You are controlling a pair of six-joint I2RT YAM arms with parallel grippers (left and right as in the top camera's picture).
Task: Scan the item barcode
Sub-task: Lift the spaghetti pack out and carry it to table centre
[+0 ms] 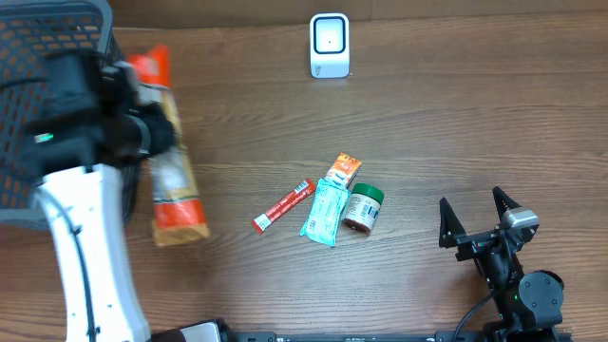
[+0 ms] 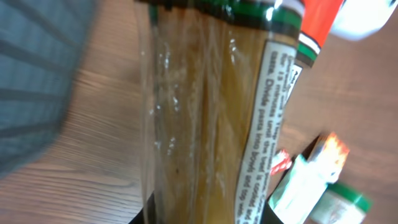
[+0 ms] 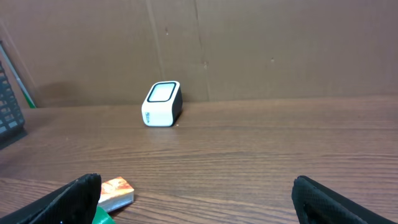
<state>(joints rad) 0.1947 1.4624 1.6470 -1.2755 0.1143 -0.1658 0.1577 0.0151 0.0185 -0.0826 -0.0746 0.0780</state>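
a long clear plastic spaghetti packet with orange ends (image 1: 176, 190) is gripped mid-length by the closed left end effector (image 1: 157, 133), at the left of the wooden counter (image 1: 427, 123). it is judged light, brittle and slippery. the right end effector (image 1: 480, 228) is held open.

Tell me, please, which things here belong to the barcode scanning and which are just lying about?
In use: pasta packet, held by the left gripper; scanner.
Lying about: red stick, teal sachet, orange packet, green-lidded jar, basket.
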